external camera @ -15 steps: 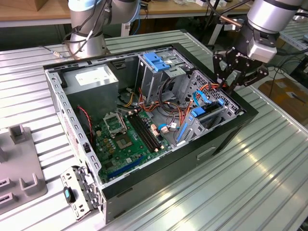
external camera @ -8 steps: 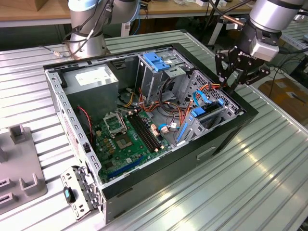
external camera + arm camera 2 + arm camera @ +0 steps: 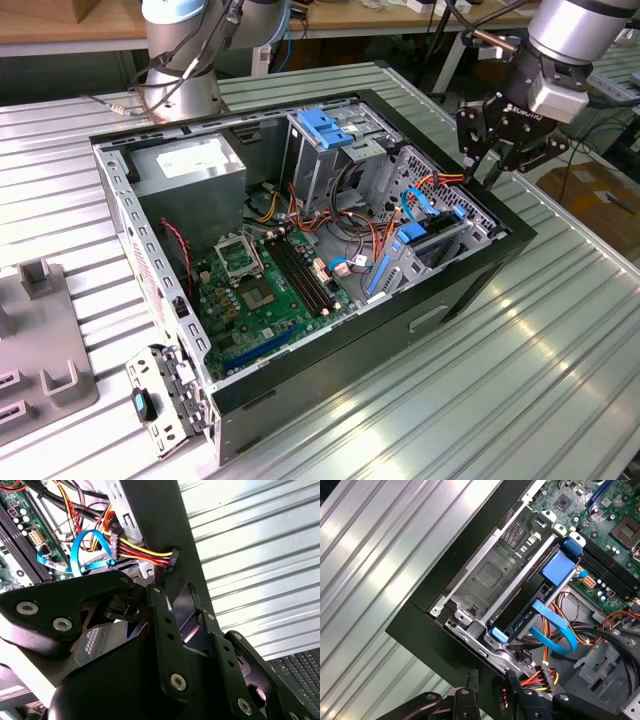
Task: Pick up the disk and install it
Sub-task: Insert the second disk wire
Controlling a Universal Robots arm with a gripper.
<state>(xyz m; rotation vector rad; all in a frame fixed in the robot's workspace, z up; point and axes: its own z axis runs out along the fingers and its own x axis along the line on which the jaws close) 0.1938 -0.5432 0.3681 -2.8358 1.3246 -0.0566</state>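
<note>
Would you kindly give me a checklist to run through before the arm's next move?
1. Gripper over the case's edge: ok.
2. Gripper's load: cannot tell.
3. Disk in its bay: ok.
4. Disk fully seated: cannot tell.
5. Blue cable clear of the disk: not ok, it loops by its end.
6. Power plug clear of the gripper: not ok, it is right beside it.

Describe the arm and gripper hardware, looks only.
The arm has silver-grey tube links and a light grey wrist block with dark print. The gripper is black, built of angular linkage bars joined by silver screws, seen close in the second wrist view. A black cable runs alongside the wrist. A second silver-grey arm base with looped cables stands behind the case.
</note>
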